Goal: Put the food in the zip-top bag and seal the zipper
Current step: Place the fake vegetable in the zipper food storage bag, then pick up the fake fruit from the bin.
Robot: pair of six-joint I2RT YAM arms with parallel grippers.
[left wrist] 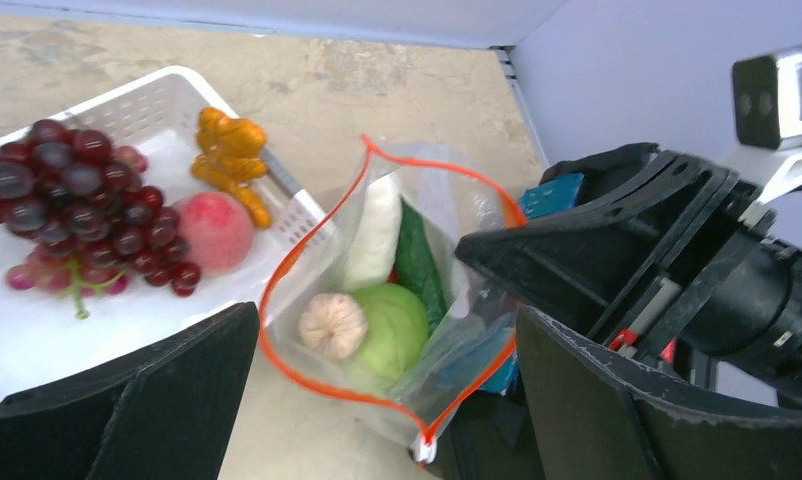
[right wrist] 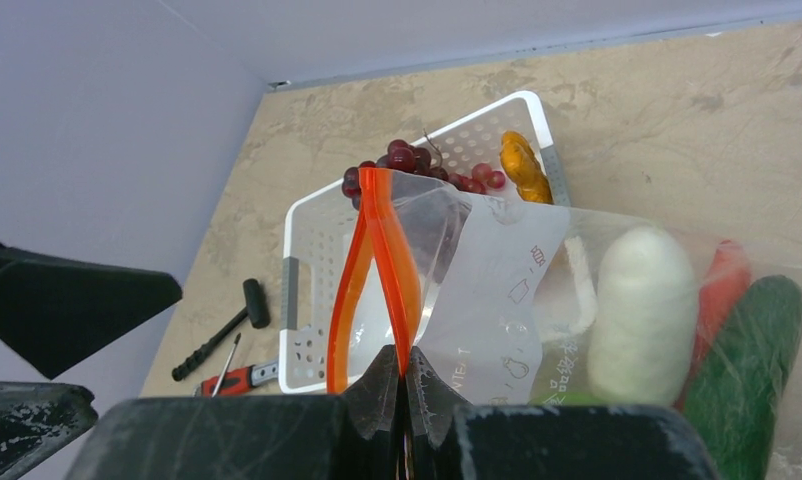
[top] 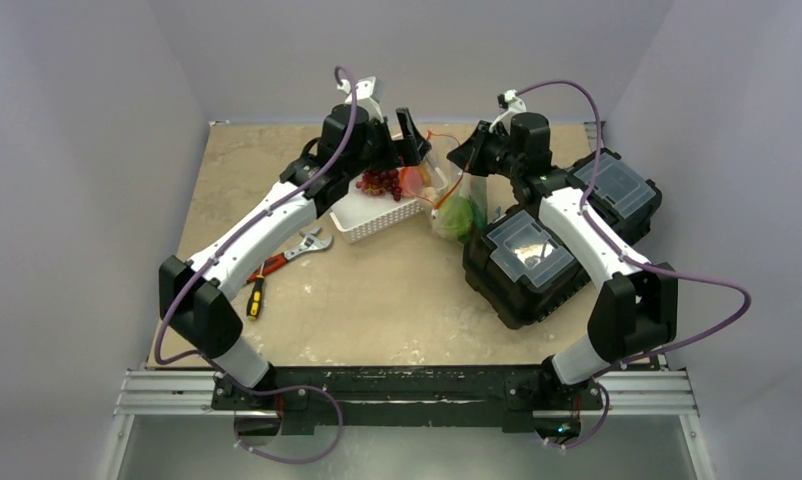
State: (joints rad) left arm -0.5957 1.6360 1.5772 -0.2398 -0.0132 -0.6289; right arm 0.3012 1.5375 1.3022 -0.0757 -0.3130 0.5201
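Note:
The zip-top bag [left wrist: 467,350] stands open beside the white basket, its orange zipper [left wrist: 277,270] spread in a loop with a white tab [left wrist: 424,450] at the near end. Inside lie a light green cabbage [left wrist: 402,325], a beige bulb [left wrist: 332,325], a white oval piece [left wrist: 375,230] and a dark green cucumber [left wrist: 417,265]. My left gripper [left wrist: 387,330] hangs open over the mouth, holding nothing. My right gripper [right wrist: 402,370] is shut on the zipper [right wrist: 387,250] at the bag's edge. Grapes [left wrist: 77,195], a peach [left wrist: 215,230] and a ginger root [left wrist: 232,150] rest in the basket.
The white slotted basket [top: 377,215] sits left of the bag [top: 457,215]. Two black cases [top: 527,260] [top: 617,190] stand right of it, under my right arm. A wrench [top: 307,243] and screwdrivers [top: 262,270] lie on the table at the left.

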